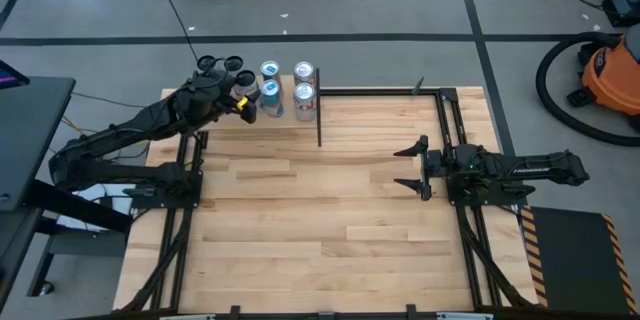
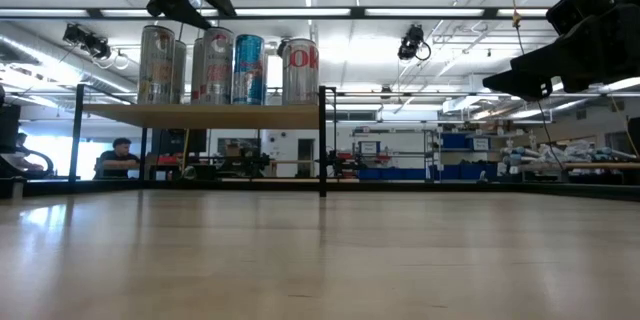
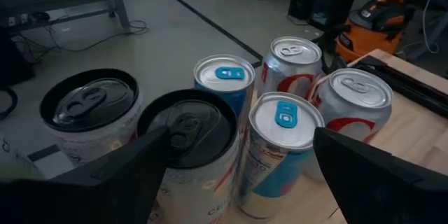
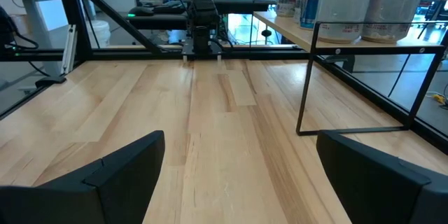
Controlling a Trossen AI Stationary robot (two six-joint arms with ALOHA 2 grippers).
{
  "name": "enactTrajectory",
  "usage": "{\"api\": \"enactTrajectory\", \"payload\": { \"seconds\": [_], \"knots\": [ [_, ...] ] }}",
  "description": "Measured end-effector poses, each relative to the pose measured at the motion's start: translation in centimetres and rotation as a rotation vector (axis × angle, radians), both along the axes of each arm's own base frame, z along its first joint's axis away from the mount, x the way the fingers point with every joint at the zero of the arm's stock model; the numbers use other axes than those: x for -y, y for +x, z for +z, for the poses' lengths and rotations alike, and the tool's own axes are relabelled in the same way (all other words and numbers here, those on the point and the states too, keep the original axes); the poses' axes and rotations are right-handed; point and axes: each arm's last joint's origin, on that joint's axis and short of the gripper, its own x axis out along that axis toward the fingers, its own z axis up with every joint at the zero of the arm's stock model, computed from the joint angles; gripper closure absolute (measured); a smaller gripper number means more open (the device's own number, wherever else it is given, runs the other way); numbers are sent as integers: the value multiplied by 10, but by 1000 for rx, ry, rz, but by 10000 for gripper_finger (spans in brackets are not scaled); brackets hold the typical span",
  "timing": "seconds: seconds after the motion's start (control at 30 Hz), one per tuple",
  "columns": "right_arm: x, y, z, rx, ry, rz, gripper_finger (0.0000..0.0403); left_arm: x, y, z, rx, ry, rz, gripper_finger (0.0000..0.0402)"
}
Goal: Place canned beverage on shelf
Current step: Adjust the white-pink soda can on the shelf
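Several beverage cans stand upright on the shelf, a raised pale-wood panel at the table's far left. At least three are black-topped, two have blue tabs, and two are silver with red lettering. In the low view they stand in a row on the shelf's board. My left gripper hovers open just above the can tops, with the black-topped and blue-tabbed cans below its fingers. My right gripper waits open and low at the table's right.
Thin black rods edge the shelf, with a post at its right corner. Bare planked tabletop spreads between the two arms. An orange shop vacuum stands on the floor beyond the table's far right corner.
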Motion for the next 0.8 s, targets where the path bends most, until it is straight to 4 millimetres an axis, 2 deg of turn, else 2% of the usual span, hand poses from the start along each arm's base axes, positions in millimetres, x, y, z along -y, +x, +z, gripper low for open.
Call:
{"api": "enactTrajectory", "payload": {
  "seconds": [0.37,0.6,0.8],
  "knots": [
    [0,0,0,1,0,0,20,4,7,9,47,82,-63,40],
    [0,0,0,0,0,0,20,-9,24,2,83,33,-185,40],
    [0,0,0,1,0,0,20,-16,28,1,100,32,-183,40]
  ]
}}
